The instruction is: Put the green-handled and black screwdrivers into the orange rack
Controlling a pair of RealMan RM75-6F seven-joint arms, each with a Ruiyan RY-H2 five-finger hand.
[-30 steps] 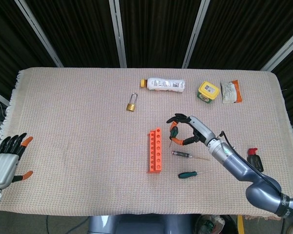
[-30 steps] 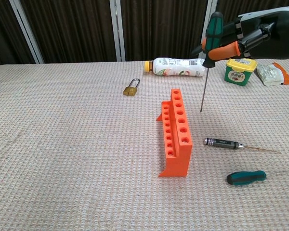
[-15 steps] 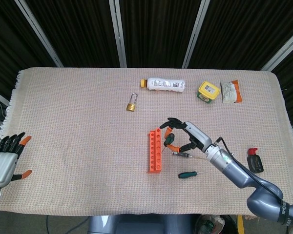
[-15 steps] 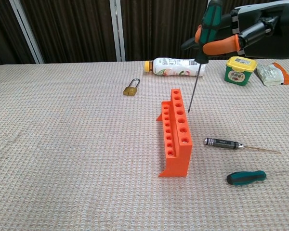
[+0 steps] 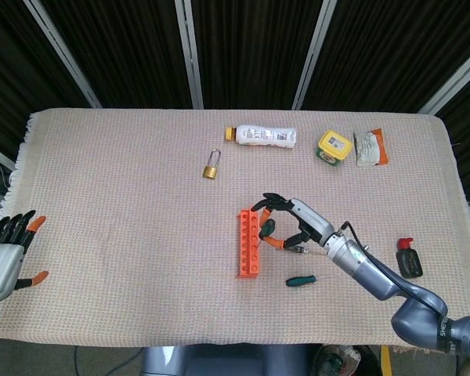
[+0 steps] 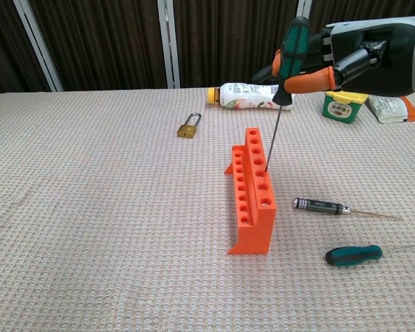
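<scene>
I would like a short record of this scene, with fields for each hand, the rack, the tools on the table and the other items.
right hand: grips long green-handled screwdriver, upright, tip at a hole of the rack
left hand: holds nothing, fingers apart, at the near left table edge
orange plastic rack: standing, no tool seated yet
tools lying on cloth: black slim screwdriver; short green-handled screwdriver
other items: brass padlock, white bottle, yellow-lidded green jar
</scene>
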